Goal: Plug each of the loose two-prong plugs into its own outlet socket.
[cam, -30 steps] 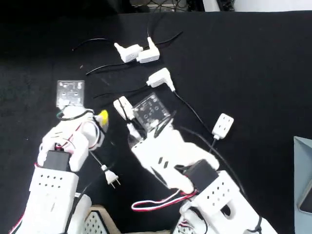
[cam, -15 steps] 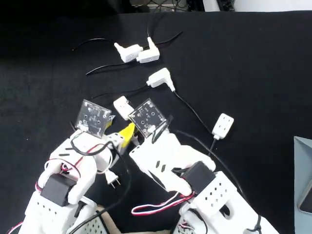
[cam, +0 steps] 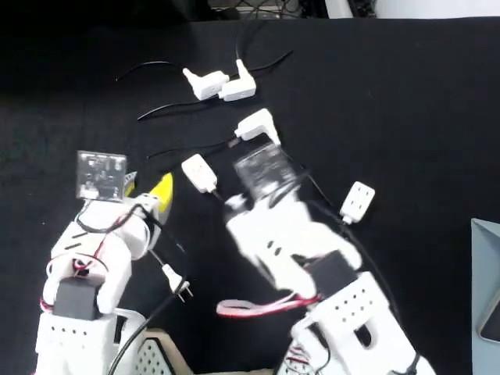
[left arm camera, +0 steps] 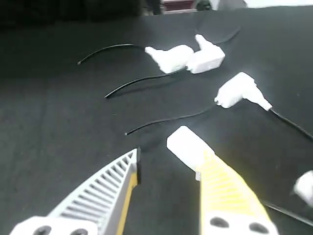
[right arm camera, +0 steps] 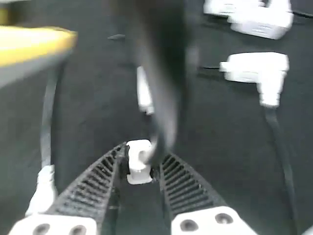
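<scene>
In the right wrist view my right gripper [right arm camera: 141, 156] is shut on a small white plug [right arm camera: 139, 165], whose black cable [right arm camera: 161, 88] rises blurred in front of it. Beyond it lies a white outlet socket [right arm camera: 144, 90], also visible in the high view [cam: 199, 173]. My left gripper [left arm camera: 168, 159] is open and holds nothing. Its yellow finger [cam: 161, 191] lies just left of that socket [left arm camera: 188, 146]. Another loose two-prong plug [cam: 180, 287] lies near the front, between the arms. Three more sockets [cam: 208, 83], [cam: 239, 87], [cam: 258, 123] lie farther back.
A white multi-hole socket block [cam: 358, 201] on a black cord lies right of the right arm. Thin black cords [cam: 187, 148] run across the black tabletop. A grey object [cam: 486, 297] sits at the right edge.
The left arm swung right toward the middle socket, then back to the left. The right arm shifted right and away and is blurred.
</scene>
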Robot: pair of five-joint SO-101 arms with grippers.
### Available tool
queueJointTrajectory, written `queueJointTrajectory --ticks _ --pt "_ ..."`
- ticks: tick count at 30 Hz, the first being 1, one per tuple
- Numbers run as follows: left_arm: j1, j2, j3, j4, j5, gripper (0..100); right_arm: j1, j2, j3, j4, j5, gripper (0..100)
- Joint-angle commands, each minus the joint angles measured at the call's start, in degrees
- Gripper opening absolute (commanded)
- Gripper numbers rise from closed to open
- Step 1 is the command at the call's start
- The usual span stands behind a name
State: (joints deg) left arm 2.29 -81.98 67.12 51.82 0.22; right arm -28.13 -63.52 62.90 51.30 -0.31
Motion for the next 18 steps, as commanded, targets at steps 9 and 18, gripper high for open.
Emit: queueJointTrajectory --ticks 9,18 --pt "1.8 40.3 -21.3 -1.1 8.0 25 15.5 -0.9 4.5 -8.2 -1.0 1.1" --pt "3.7 74.5 -43.6 3.5 12.0 31 15.7 -0.8 6.7 -10.6 -0.7 1.1"
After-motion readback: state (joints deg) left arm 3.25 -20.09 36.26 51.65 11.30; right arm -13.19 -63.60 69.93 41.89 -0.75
